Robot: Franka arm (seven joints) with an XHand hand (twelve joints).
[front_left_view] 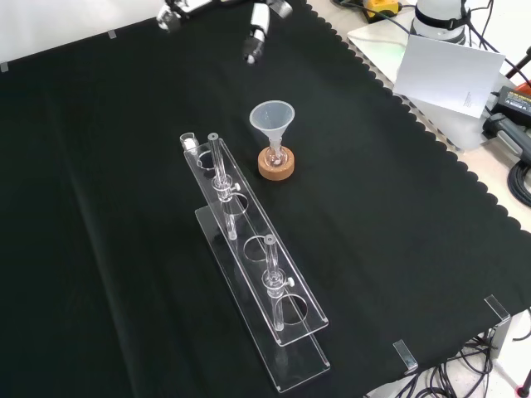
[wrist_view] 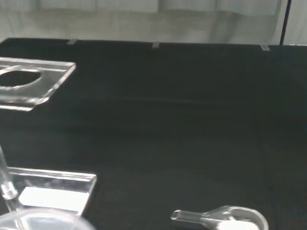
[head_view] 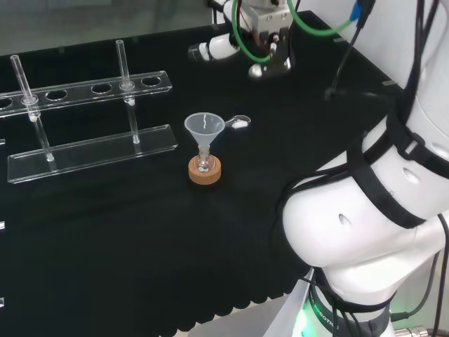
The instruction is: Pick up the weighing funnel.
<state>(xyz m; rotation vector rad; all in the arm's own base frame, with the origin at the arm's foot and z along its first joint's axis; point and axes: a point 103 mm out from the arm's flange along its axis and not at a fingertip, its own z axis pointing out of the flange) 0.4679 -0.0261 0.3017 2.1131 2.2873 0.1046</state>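
Note:
The weighing funnel (head_view: 238, 123) is a small clear scoop with a short stem. It lies on the black cloth just right of the big funnel in the head view, and the wrist view shows it close (wrist_view: 225, 218). The hand (head_view: 242, 45) hovers over the far part of the cloth, well beyond the weighing funnel and apart from it. Its fingers are relaxed and hold nothing. In the front view the hand (front_left_view: 257, 33) comes in at the top edge, above the big funnel.
The big funnel (head_view: 205, 128) stands in a small flask on a cork ring (head_view: 205, 172); both also appear in the front view, funnel (front_left_view: 272, 120) and ring (front_left_view: 275, 166). A clear tube rack (head_view: 91, 144) with two tubes stands left of it, seen lengthwise in the front view (front_left_view: 249, 257).

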